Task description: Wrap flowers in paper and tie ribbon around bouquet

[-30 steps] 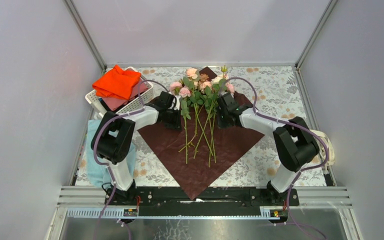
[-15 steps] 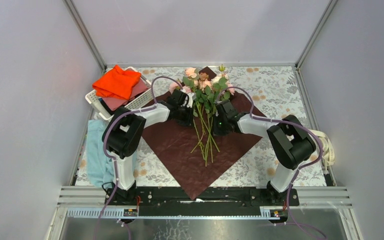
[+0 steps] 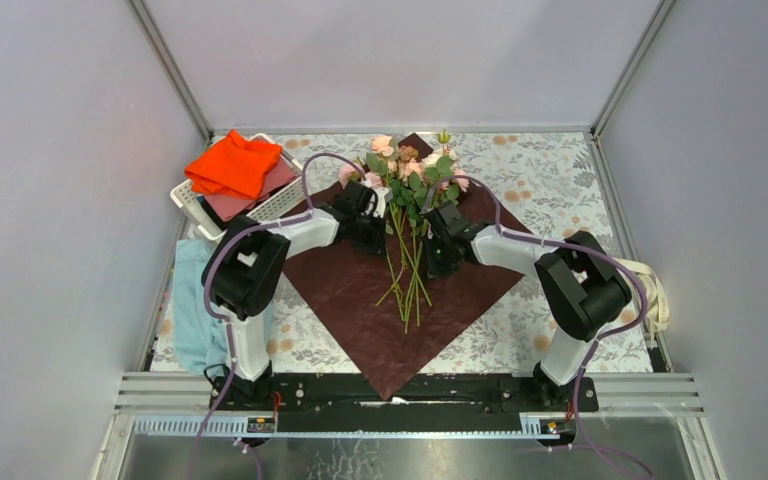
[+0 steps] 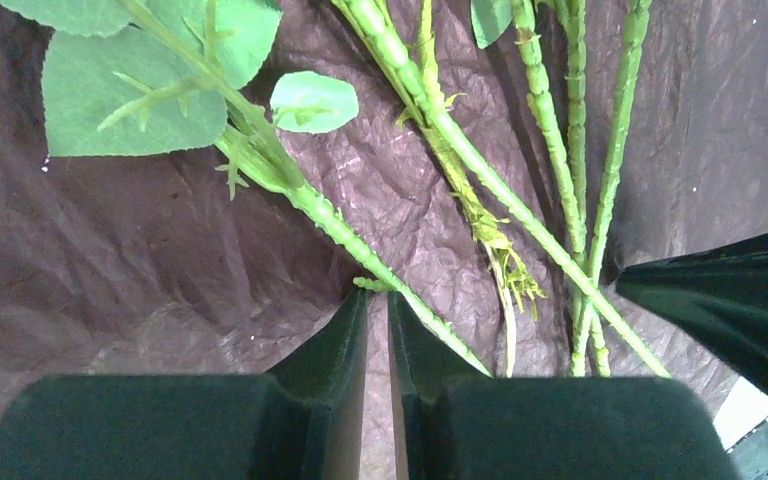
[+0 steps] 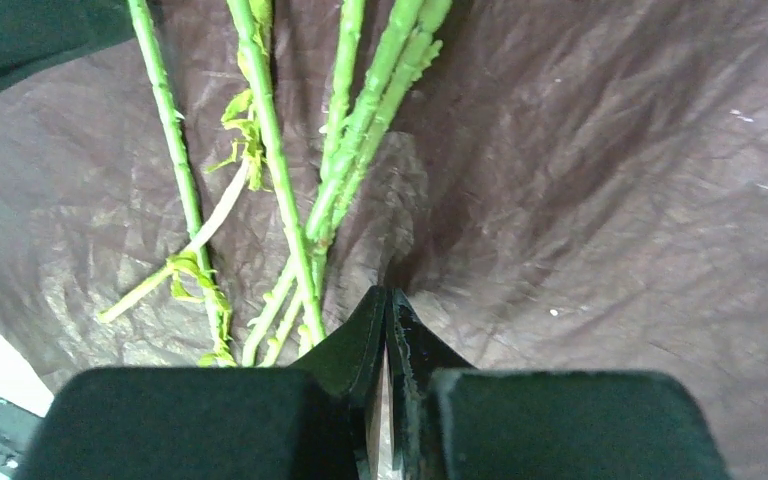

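Note:
The flowers, pink roses with green leaves, lie on the dark red paper, heads at the far end. Their stems are gathered into a narrow bunch. My left gripper rests on the paper at the left of the stems. Its jaws are a thin slit apart with nothing between them. My right gripper sits against the stems' right side, shut. Its tips press on the paper, which creases ahead of them. The cream-white ribbon lies at the table's right edge, partly behind the right arm.
A white basket at the back left holds a bright orange cloth. A light blue cloth lies at the left edge beside the left arm. Grey walls and metal posts close in the flower-patterned table.
Both grippers have moved inward toward each other, sweeping the spread stems into a tighter bunch. The right jaws have closed further.

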